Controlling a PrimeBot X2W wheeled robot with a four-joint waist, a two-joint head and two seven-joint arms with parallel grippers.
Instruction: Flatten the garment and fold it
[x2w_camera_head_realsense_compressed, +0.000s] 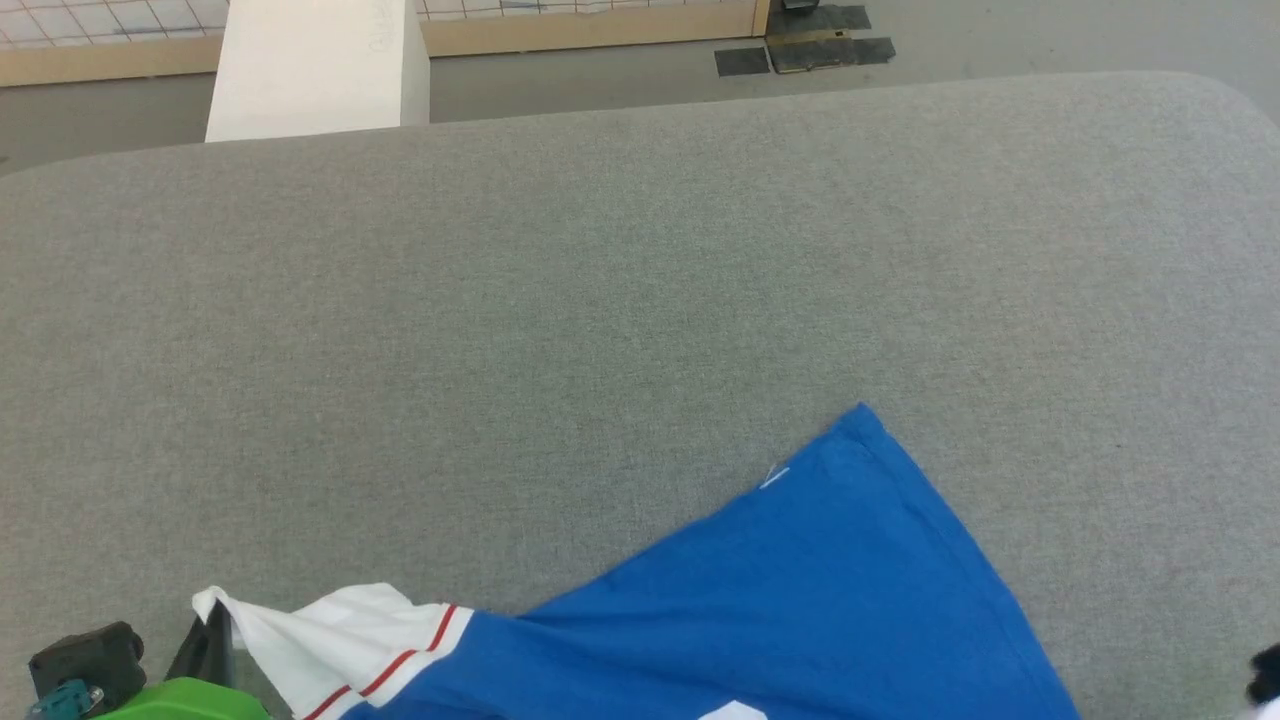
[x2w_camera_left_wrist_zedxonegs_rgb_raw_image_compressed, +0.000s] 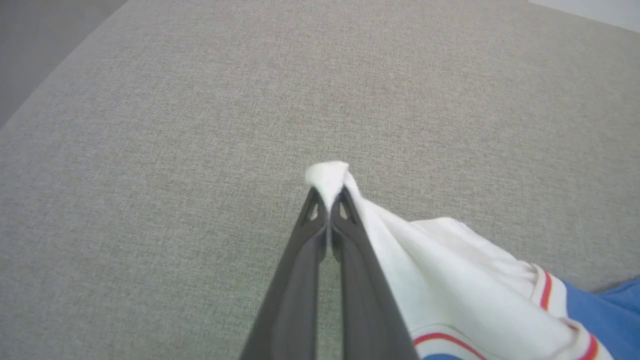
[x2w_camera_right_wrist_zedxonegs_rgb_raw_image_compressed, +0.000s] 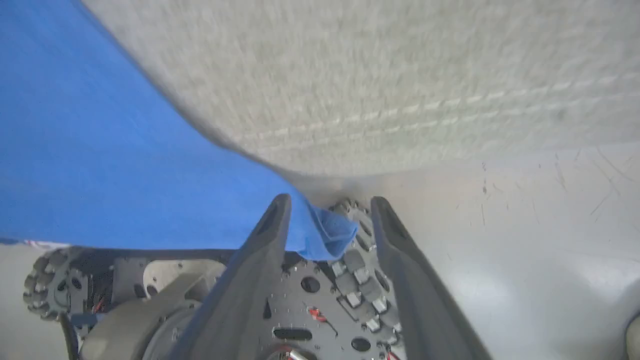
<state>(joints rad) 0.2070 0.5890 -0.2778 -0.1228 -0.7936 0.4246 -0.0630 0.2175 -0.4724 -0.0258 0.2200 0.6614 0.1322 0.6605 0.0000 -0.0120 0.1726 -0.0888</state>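
- Blue T-shirt (x2w_camera_head_realsense_compressed: 800, 600) low on the grey tabletop (x2w_camera_head_realsense_compressed: 600, 300), against the near edge, with one blue point reaching toward the middle and the rest bunched rather than flat.
- Long axis roughly left to right, from the white red-striped sleeve (x2w_camera_left_wrist_zedxonegs_rgb_raw_image_compressed: 450, 270) at the near left to the blue cloth at the near right.
- Left fingers (x2w_camera_left_wrist_zedxonegs_rgb_raw_image_compressed: 320, 220) clenched on the very tip of that sleeve, a white tuft poking out past them, cloth trailing off to the right.
- Right fingers (x2w_camera_right_wrist_zedxonegs_rgb_raw_image_compressed: 270, 225) spread apart, gripping nothing. A crumpled blue corner (x2w_camera_right_wrist_zedxonegs_rgb_raw_image_compressed: 325, 235) sits in the gap, touching one finger and clear of the other.
- That corner draped over the near right edge of the tabletop, with the robot's own wheels (x2w_camera_right_wrist_zedxonegs_rgb_raw_image_compressed: 355, 280) and the pale floor (x2w_camera_right_wrist_zedxonegs_rgb_raw_image_compressed: 550, 225) below it.
- Likely step: flattening, with no fold made yet.
- Key relation: loose blue corner right between the right fingers, well apart from the left ones, so the right arm is the nearer. Probably a matter of leaving that corner, then moving the right hand to the blue point toward the middle.
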